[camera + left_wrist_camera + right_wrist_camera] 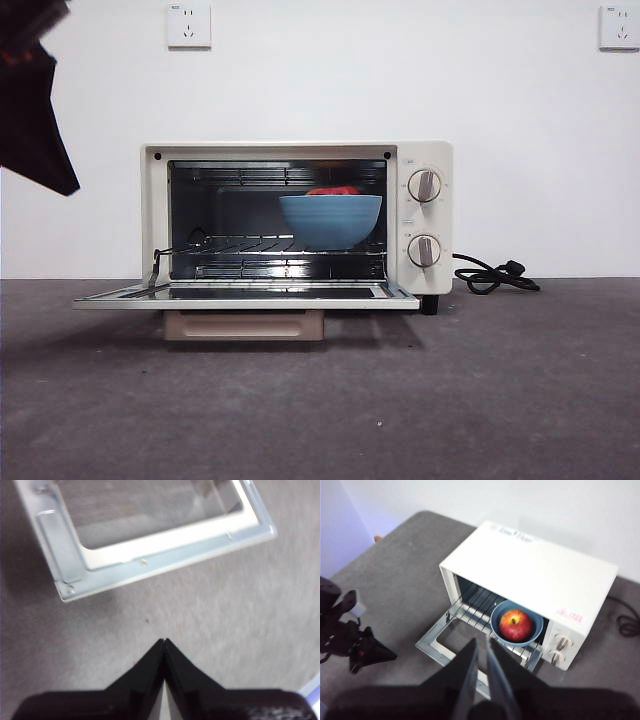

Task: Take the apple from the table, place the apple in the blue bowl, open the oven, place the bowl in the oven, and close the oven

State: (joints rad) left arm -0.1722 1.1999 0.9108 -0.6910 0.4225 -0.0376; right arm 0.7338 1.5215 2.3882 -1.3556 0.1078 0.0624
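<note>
The oven stands at the back of the table with its door folded down flat. On the wire rack inside sits the blue bowl, toward the knob side, and the apple shows just over its rim. In the right wrist view the apple lies in the bowl. My right gripper hangs shut and empty high above the door. My left gripper is shut and empty over bare table beside a corner of the door.
The left arm shows dark at the upper left of the front view, clear of the oven. Two knobs are on the oven's right panel. A black cord lies coiled to its right. Wall sockets sit high behind.
</note>
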